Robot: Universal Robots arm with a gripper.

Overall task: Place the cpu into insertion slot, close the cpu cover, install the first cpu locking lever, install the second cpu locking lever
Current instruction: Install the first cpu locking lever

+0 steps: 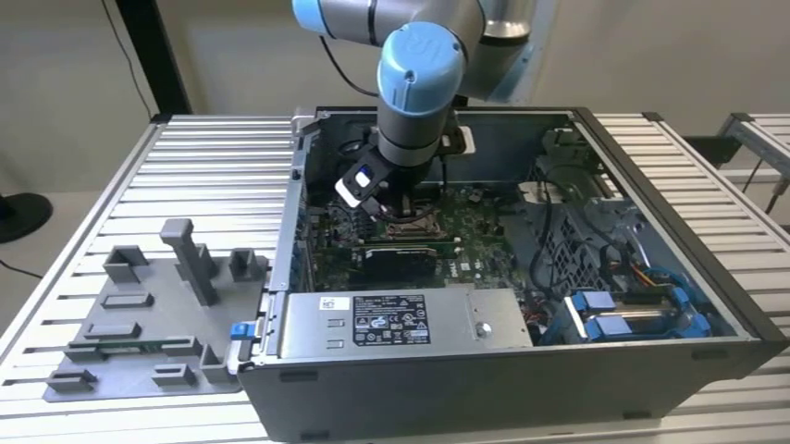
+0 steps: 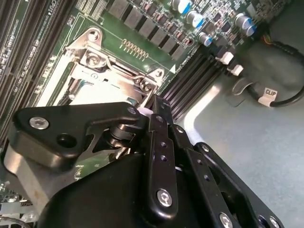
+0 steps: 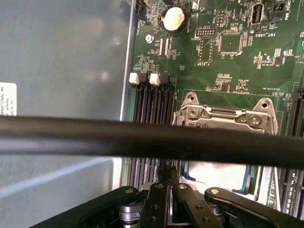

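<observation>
My gripper reaches down into the open computer case and stands over the insertion slot on the green board. In both wrist views its fingers are pressed together, and nothing shows between them. The fingertips stand at the edge of the socket, next to the silvery cpu cover. The cover's hinged end, with its two screws, lies flat on the board. Below it the pale metal top of the cpu shows inside the socket. A black cable hides the middle of the socket.
The black cable crosses the first wrist view. Long black memory slots run beside the socket, and capacitors stand beyond it. The power supply and blue drive bays fill the case's front. A grey fixture tray lies outside it.
</observation>
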